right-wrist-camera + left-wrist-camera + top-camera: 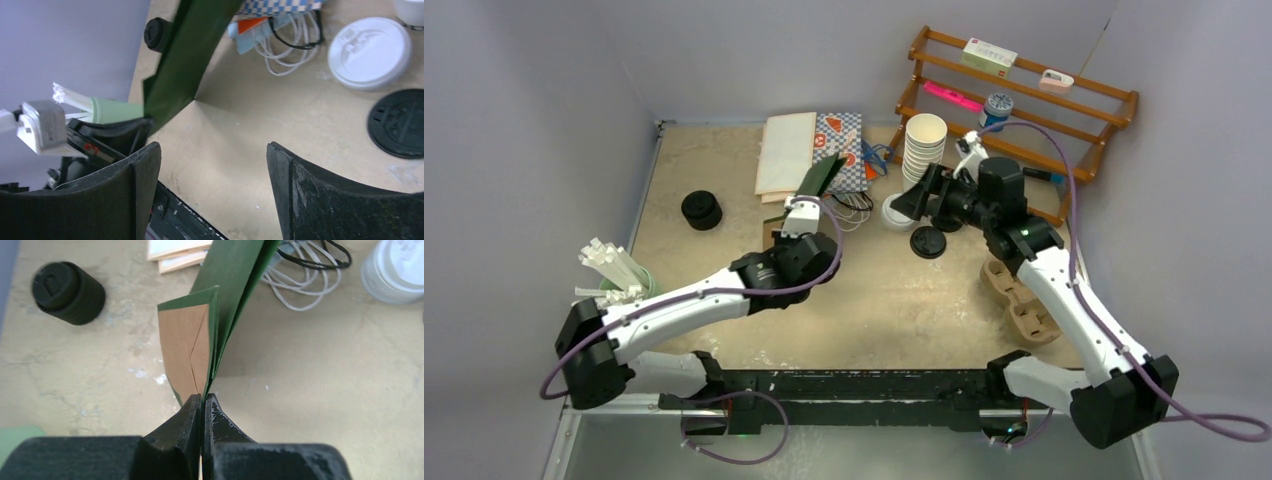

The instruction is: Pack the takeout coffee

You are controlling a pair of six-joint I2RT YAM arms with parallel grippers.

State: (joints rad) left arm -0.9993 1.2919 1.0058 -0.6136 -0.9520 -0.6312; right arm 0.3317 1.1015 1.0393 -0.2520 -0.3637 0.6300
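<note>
The takeout coffee is out of view in all three views. My left gripper [796, 202] [203, 397] is shut on the lower edge of a flat-folded green paper bag [820, 178] [235, 285] [187, 55]. The bag is brown inside and rises tilted off the table toward the back. Right of centre, my right gripper [906, 205] [214, 147] hangs open above bare table with nothing between its fingers. It points left toward the bag.
White lids [899, 214] [370, 52] [395, 270] and a black lid [927, 243] [397, 122] lie under the right gripper. Nested white cups [924, 145], a black ribbed cup [701, 210] [67, 292], flat bags [789, 150], a cardboard carrier [1019, 300] and a wooden rack [1024, 90] stand around.
</note>
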